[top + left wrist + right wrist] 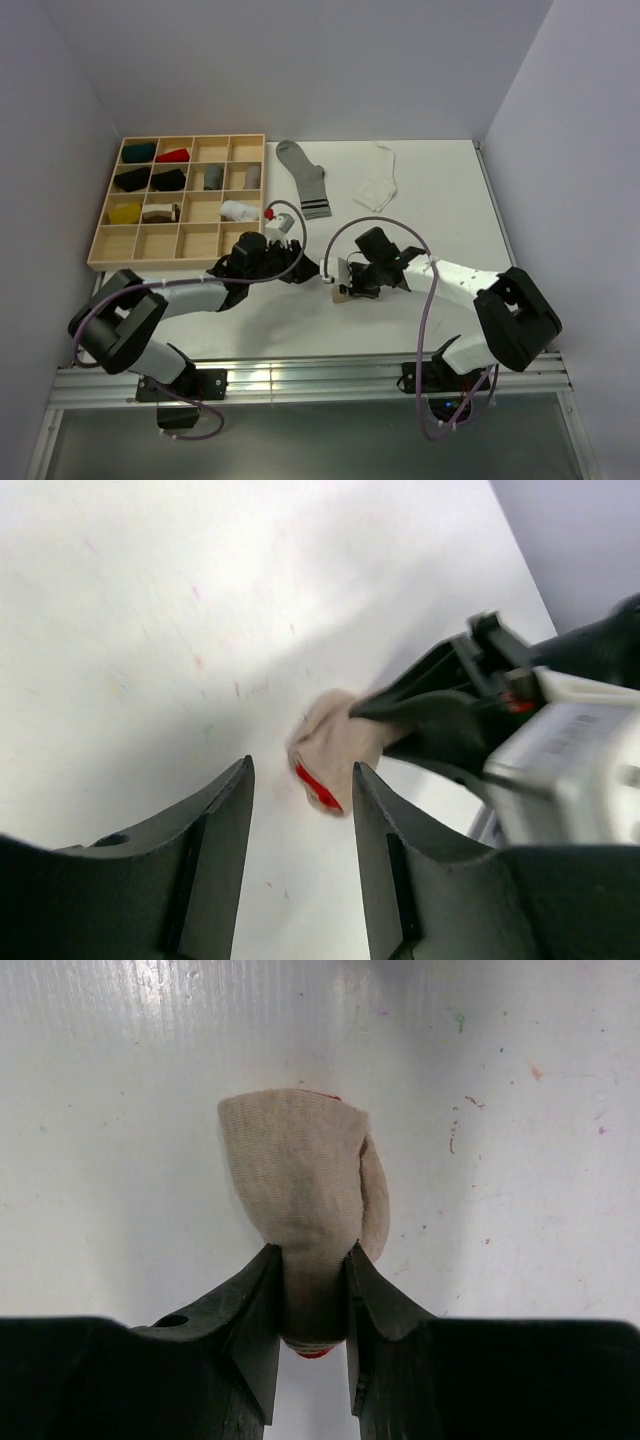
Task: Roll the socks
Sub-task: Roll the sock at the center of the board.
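Item: beige sock (300,1180), bunched into a short roll at the near middle of the desk (100,1110), its long axis pointing away from the right hand (312,1260), which is pinching its near end tight. The left hand (300,775) is hovering spread and empty, the roll lying just ahead of its gap.

Robot lab cell: white table (440,230), plain pale walls (300,60), aluminium mounting rail (320,378).

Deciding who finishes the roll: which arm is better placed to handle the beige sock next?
Likely right. The right gripper is shut on the beige sock; the left gripper is open and empty beside it.
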`<state>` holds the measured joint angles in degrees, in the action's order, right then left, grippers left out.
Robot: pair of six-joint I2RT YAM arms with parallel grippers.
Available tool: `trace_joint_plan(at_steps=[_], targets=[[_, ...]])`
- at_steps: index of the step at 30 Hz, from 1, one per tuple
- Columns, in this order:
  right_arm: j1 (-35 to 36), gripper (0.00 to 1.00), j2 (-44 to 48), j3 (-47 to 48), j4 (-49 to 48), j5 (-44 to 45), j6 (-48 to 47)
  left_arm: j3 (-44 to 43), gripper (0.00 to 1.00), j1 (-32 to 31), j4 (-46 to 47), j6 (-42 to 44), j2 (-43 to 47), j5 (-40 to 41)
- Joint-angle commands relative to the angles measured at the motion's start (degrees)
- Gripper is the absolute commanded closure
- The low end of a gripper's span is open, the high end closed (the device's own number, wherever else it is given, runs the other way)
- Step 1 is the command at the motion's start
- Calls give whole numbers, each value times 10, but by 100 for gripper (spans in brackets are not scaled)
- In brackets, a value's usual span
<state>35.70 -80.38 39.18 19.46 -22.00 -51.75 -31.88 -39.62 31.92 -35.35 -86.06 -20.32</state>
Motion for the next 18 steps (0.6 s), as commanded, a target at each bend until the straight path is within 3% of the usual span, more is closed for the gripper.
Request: trace_joint_plan(at_steps=[1,3,4,9,14,18], targets=[[-7,94,-39,33,81,6,-5,37,52,-25,69,54,62,147],[-12,94,-69,52,99,-3,-3,79,52,-61,119,79,99,198],[-13,94,-79,68,113,-12,-3,94,51,-75,137,99,113,261],[-20,94,-126,101,144,-29,-4,162,47,-135,214,156,179,349],[-28,94,-162,146,191,-42,-7,147,45,-216,192,287,160,444],[-34,94,-195,186,233,-51,-9,116,37,-279,171,383,119,448]])
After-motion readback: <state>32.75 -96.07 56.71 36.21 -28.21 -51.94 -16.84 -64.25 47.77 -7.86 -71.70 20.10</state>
